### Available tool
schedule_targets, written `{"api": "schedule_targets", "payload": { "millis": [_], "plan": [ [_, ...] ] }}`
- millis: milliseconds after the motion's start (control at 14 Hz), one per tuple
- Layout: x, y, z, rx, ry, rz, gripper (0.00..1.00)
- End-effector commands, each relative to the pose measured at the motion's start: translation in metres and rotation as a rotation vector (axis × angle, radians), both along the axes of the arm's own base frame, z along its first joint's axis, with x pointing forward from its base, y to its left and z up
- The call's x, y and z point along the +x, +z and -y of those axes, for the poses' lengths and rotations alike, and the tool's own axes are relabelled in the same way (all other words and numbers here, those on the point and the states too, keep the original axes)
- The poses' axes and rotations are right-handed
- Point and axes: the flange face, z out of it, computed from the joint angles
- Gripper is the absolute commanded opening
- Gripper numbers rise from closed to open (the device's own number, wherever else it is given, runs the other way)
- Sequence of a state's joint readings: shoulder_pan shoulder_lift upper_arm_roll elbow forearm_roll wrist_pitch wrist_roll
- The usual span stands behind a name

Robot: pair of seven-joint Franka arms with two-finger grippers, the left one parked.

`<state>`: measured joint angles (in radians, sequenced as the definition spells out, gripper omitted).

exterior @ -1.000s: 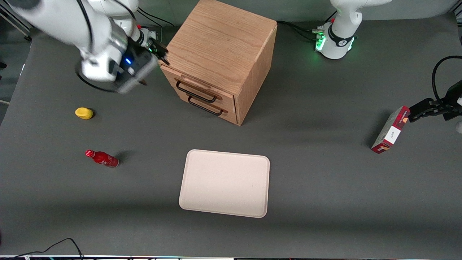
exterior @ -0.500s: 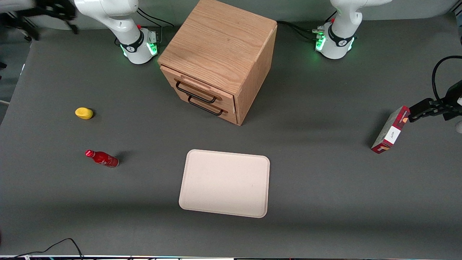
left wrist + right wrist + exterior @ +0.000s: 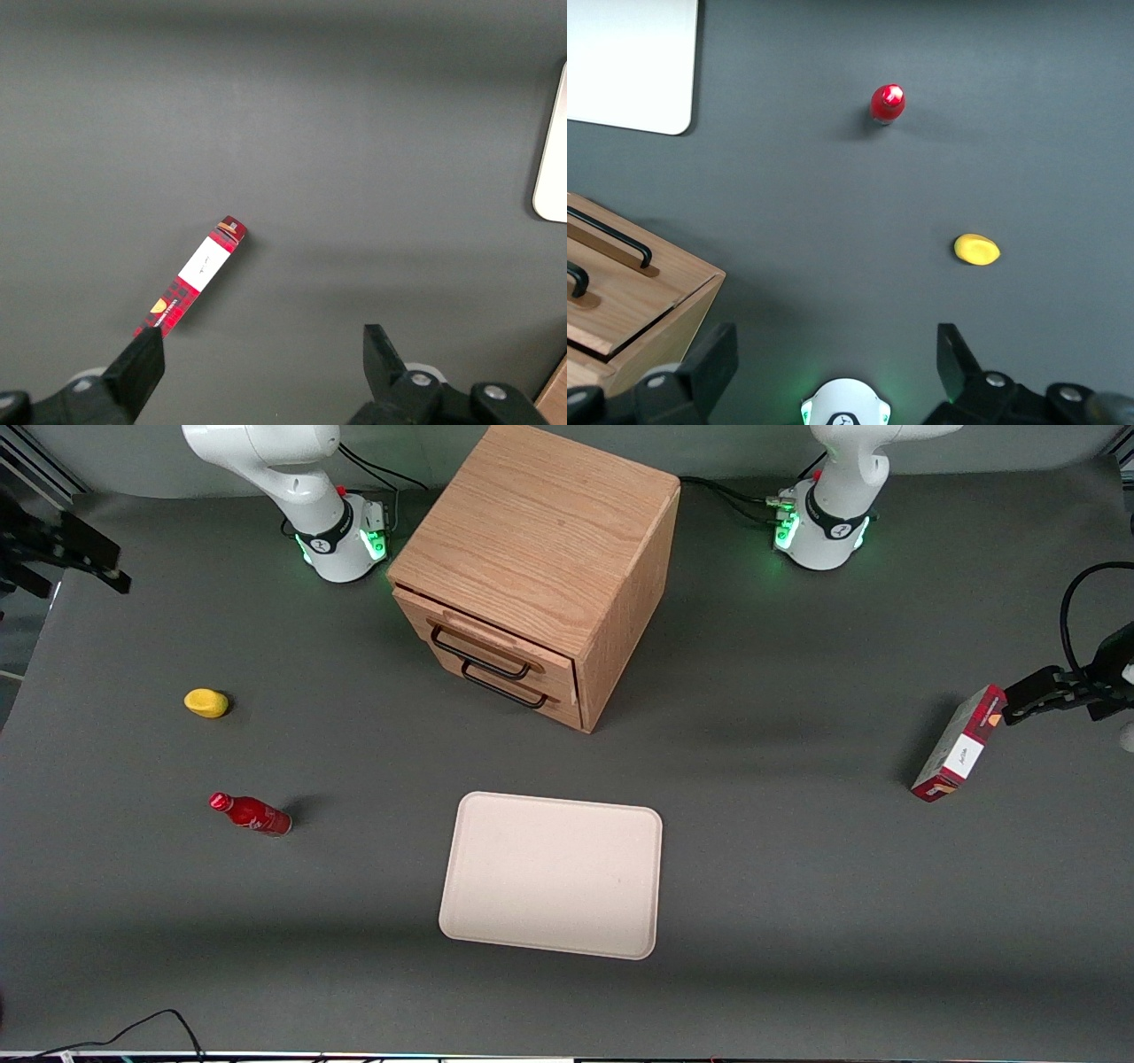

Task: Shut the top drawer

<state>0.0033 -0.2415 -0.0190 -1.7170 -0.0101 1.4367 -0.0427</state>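
Because the working arm is raised high at its own end of the table, the front view catches only a dark piece of the gripper (image 3: 62, 549) at the frame's edge, well apart from the cabinet (image 3: 540, 540); its wrist camera looks straight down and shows both fingers (image 3: 713, 359) spread wide with the white arm base showing between them, holding nothing. Seen from the front, the top drawer (image 3: 496, 636) sits in the upper slot of the cabinet, its face all but level with the cabinet front, a thin dark seam showing above it; whether it is fully home cannot be told from this angle, and its inside is hidden. Its black wire handle (image 3: 478, 657) hangs just above the lower drawer (image 3: 523, 689), whose own handle looks the same. From the right wrist camera the cabinet is cut off by the frame edge, so only one corner and parts of the two handles appear. On the table the pale tray (image 3: 551, 874) lies nearer the front camera than the cabinet, with nothing on it. A red bottle (image 3: 251, 813) and a yellow lump (image 3: 206, 702) sit toward the working arm's end, apart from each other. Toward the parked arm's end stands a red carton (image 3: 959, 744), its lettering too small to read
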Motion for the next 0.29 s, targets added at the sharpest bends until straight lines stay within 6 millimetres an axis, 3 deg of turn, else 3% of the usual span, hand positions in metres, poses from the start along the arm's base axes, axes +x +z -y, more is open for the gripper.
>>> {"api": "schedule_targets", "payload": {
  "millis": [0, 214],
  "plan": [
    [-0.0125, 0.0044, -0.0081, -0.016, 0.025, 0.026, 1.00],
    [-0.0053, 0.0072, -0.0084, -0.015, 0.024, 0.031, 1.00]
  ]
}}
